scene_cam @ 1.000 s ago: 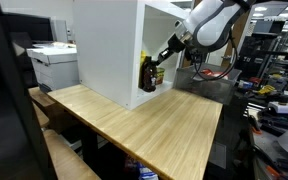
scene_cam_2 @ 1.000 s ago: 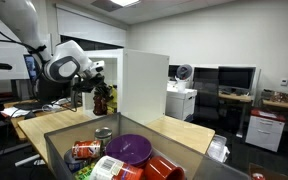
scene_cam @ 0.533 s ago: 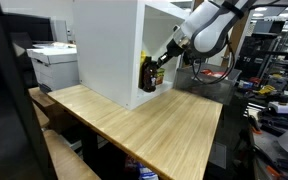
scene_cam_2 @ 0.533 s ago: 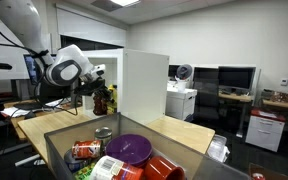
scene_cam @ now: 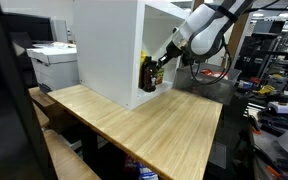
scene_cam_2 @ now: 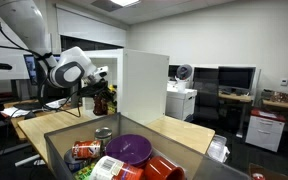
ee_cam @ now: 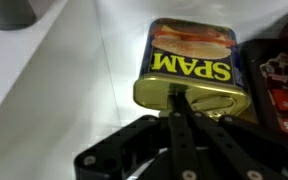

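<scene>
Wrist view: a tin (ee_cam: 191,62) sits on the white floor of a box, its dark blue label bearing the yellow letters "SPAM", upside down to this camera, beside a picture of the meat. A dark red bottle (ee_cam: 279,75) lies just beside it, its writing too blurred to read. The claw (ee_cam: 179,98) has its fingers drawn together, tips at the tin's near rim; whether they pinch it I cannot tell. In an exterior view the arm (scene_cam: 206,25) slants down into the open side of the white box (scene_cam: 104,45) on the wooden bench (scene_cam: 154,125).
</scene>
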Tool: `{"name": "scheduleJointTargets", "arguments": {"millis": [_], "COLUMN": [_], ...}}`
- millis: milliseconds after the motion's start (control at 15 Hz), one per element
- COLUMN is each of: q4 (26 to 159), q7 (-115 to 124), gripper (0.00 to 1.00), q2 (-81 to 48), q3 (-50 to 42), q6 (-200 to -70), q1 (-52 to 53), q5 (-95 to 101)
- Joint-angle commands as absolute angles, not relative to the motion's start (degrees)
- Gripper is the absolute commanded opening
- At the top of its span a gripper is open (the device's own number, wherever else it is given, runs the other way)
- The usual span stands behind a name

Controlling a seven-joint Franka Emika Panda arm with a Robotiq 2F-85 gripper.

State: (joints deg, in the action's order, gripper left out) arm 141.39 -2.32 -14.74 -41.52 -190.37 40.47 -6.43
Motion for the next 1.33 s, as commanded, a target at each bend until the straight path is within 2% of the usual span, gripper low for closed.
{"name": "scheduleJointTargets", "arguments": {"millis": [0,600,1267], "q4": [140.3,140.3,141.1], "q7": [-1.7,-2.0,-2.2], "gripper": [0.05,0.05,0.05], "q2": [-15.9,-14.3,-12.7], "q3": [-41.6,-43.8,-50.5], "q6": [-188.7,-184.6,-182.0], "q1": [40.4,42.6,49.5], "q5": [-7.0,-6.8,-6.1]}}
